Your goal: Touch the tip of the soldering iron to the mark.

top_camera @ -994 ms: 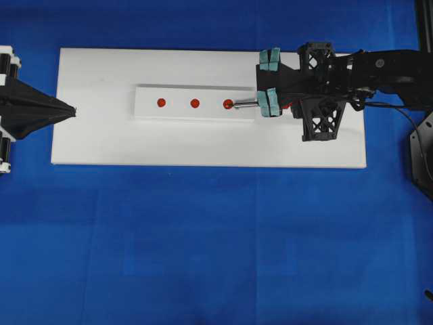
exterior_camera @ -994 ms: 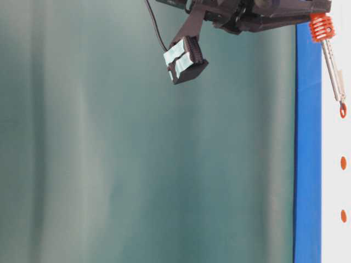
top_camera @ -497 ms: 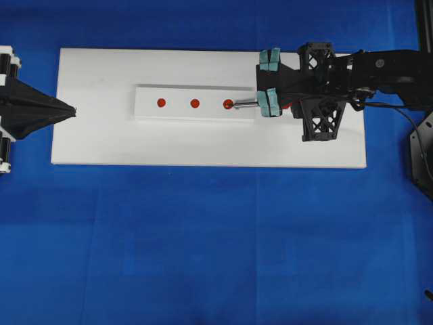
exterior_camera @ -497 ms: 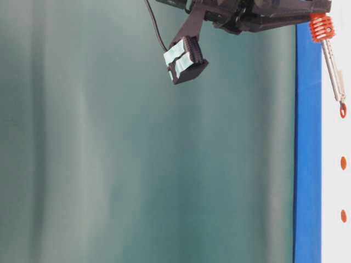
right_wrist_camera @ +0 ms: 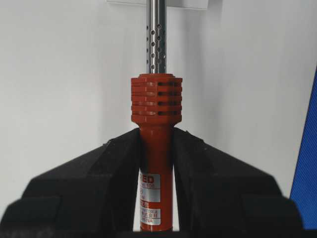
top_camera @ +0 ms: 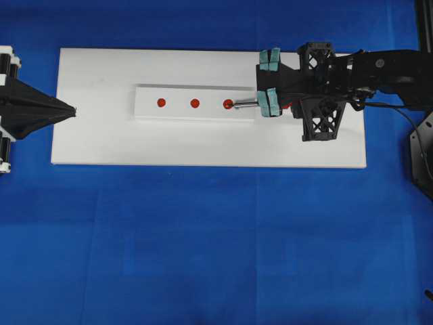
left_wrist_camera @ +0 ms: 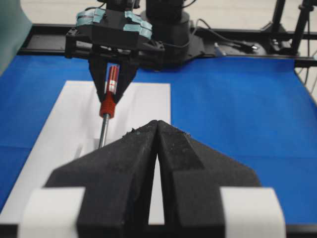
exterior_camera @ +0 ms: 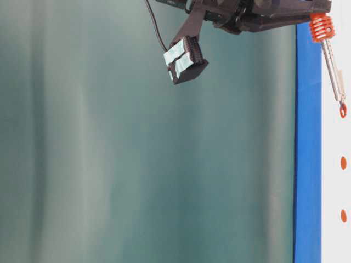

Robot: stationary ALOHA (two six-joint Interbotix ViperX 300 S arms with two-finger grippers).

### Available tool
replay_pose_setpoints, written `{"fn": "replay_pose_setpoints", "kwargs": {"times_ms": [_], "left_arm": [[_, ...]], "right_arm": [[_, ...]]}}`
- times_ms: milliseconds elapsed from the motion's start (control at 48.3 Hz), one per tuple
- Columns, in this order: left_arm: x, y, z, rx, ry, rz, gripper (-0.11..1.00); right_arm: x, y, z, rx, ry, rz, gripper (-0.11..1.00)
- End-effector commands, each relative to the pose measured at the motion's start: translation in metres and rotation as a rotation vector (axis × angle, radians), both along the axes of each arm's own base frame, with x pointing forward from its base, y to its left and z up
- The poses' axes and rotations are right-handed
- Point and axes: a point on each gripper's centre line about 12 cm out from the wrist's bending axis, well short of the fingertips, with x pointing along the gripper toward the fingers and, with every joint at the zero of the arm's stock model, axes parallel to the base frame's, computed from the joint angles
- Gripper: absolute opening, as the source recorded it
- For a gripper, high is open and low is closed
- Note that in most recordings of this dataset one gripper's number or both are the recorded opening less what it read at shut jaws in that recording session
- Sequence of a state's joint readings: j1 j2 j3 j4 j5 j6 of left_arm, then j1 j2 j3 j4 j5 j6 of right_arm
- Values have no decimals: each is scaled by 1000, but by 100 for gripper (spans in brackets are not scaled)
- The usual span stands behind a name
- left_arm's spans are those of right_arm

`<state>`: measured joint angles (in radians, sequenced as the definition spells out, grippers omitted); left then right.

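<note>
The soldering iron (right_wrist_camera: 155, 148), with an orange-red ribbed handle and silver shaft (top_camera: 247, 104), is clamped in my right gripper (right_wrist_camera: 156, 141), which is shut on the handle. The tip (top_camera: 235, 105) lies at the right-hand red mark (top_camera: 228, 104) on the raised white strip (top_camera: 177, 112). In the table-level view the tip (exterior_camera: 341, 103) meets that mark (exterior_camera: 343, 112). Two more red marks (top_camera: 195, 103) (top_camera: 161, 103) sit further left. My left gripper (top_camera: 68, 109) is shut and empty at the board's left edge, pointing toward the iron (left_wrist_camera: 107, 101).
The strip lies on a white board (top_camera: 203, 145) over a blue mat (top_camera: 216, 244). The iron's black cord (exterior_camera: 153, 24) trails back along the right arm (top_camera: 379, 71). A dark stand (top_camera: 423, 152) is at the far right edge.
</note>
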<state>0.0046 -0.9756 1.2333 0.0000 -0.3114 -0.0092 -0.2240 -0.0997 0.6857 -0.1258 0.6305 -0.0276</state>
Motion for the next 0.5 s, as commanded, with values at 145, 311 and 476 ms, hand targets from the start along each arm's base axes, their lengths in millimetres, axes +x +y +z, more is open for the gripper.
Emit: {"fn": "replay_pose_setpoints", "kwargs": {"times_ms": [145, 311, 476], "left_arm": [[1, 0, 4, 0, -14, 1, 0], [1, 0, 4, 0, -14, 1, 0], [1, 0, 4, 0, -14, 1, 0]], "right_arm": [[2, -1, 5, -4, -23, -2, 6], [3, -2, 9, -5, -25, -3, 6], [3, -2, 31, -17, -70, -6, 6]]}}
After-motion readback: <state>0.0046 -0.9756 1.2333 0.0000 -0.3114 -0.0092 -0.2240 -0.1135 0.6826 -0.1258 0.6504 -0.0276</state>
